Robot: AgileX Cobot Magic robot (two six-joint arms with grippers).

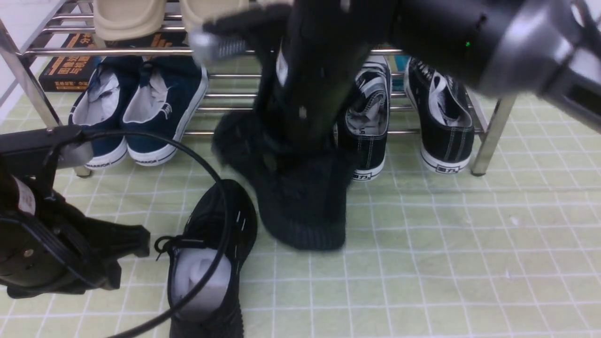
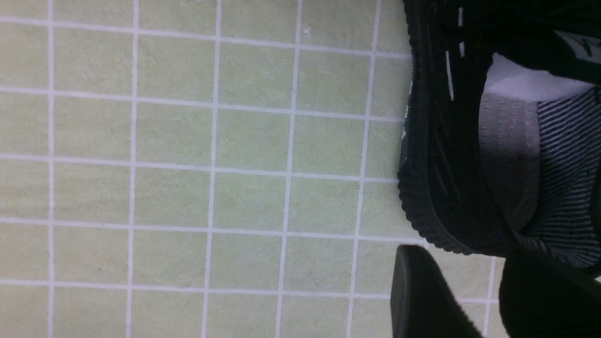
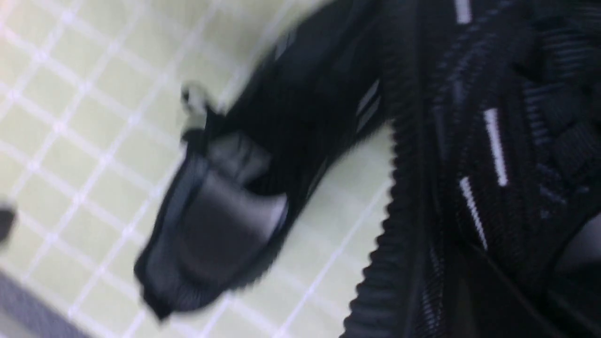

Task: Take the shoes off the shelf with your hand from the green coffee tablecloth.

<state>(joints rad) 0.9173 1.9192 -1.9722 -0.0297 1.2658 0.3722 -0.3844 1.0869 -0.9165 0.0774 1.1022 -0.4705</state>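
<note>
One all-black knit sneaker with white stuffing lies on the green grid tablecloth at the front left. It also shows in the left wrist view and the right wrist view. My right gripper reaches down from the upper right and is shut on the second black knit sneaker. That sneaker is blurred and tilted just in front of the chrome shelf, and it covers the right part of the right wrist view. My left gripper hangs open and empty beside the lying sneaker, its fingers over bare cloth.
On the shelf's lower tier stand navy slip-ons at the left and black canvas sneakers at the right. Beige slippers sit on the upper tier, with a dark book behind. A black cable loops over the lying sneaker.
</note>
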